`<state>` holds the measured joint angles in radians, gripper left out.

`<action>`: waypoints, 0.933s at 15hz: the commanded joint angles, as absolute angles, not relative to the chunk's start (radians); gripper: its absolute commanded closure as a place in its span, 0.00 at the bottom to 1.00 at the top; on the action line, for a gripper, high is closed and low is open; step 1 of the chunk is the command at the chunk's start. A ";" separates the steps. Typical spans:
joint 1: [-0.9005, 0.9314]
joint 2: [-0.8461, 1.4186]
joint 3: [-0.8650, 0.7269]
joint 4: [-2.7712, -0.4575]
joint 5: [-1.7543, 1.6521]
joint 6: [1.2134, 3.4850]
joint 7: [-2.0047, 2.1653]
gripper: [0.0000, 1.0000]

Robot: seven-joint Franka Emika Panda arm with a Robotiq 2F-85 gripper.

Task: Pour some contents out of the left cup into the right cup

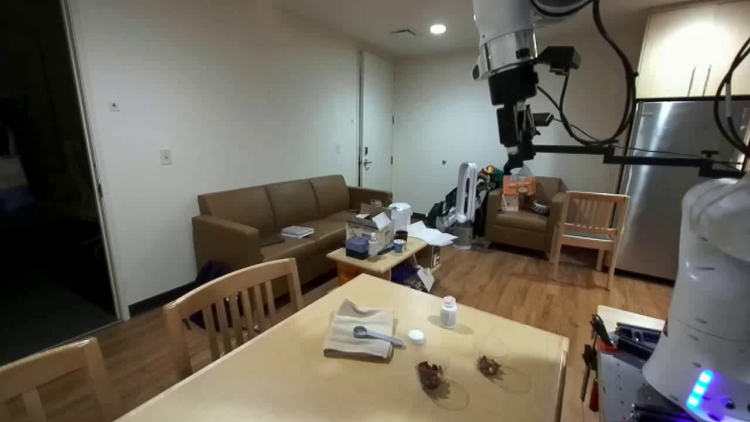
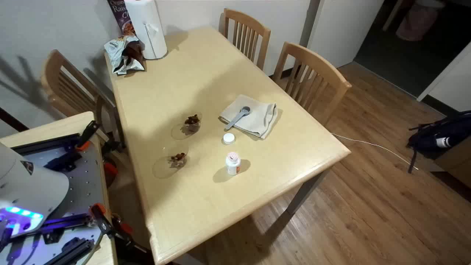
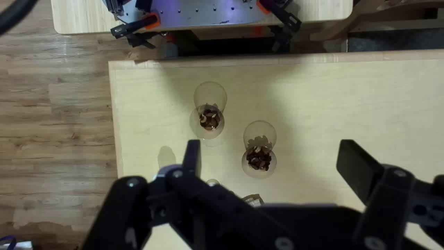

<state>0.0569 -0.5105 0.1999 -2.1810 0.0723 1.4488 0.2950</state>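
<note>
Hanging high above the desk (image 1: 328,390), the end effector (image 3: 270,156) has its fingers (image 3: 193,158) spread wide, bare, and well apart from everything below. On the pale wood lies a folded cloth (image 1: 351,346) with a spoon (image 1: 379,336) across it, the handle's tip reaching past the edge. Near that sit a white cap (image 1: 415,336) and an upright bottle (image 1: 448,315). Farther along, in an exterior view, a paper roll (image 2: 147,22) stands beside an opened bag (image 2: 125,55), with a box (image 2: 123,18) behind. Two chairs (image 2: 320,62) line one side; across the wood floor (image 1: 486,281) are a brown sofa (image 1: 287,205), an armchair (image 1: 515,221) and a steel fridge (image 1: 662,217).

The left cup (image 3: 259,174) and right cup (image 3: 208,134) both stand upright on the desk, clear, with dark brown pieces (image 3: 258,158) inside. In the wrist view the left one shows between the fingers, far beneath them; the right one shows nearer to one finger. The right cup stands closer to the arm's base (image 1: 697,305), and the two are near each other but apart
</note>
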 commanded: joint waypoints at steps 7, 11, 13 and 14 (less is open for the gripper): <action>0.074 -0.509 0.173 -2.209 0.087 1.552 0.233 0.00; 0.086 -0.479 0.121 -2.277 0.127 1.701 0.130 0.00; 0.092 -0.439 0.088 -2.308 0.167 1.776 0.053 0.00; 0.095 -0.407 0.073 -2.317 0.186 1.807 0.010 0.00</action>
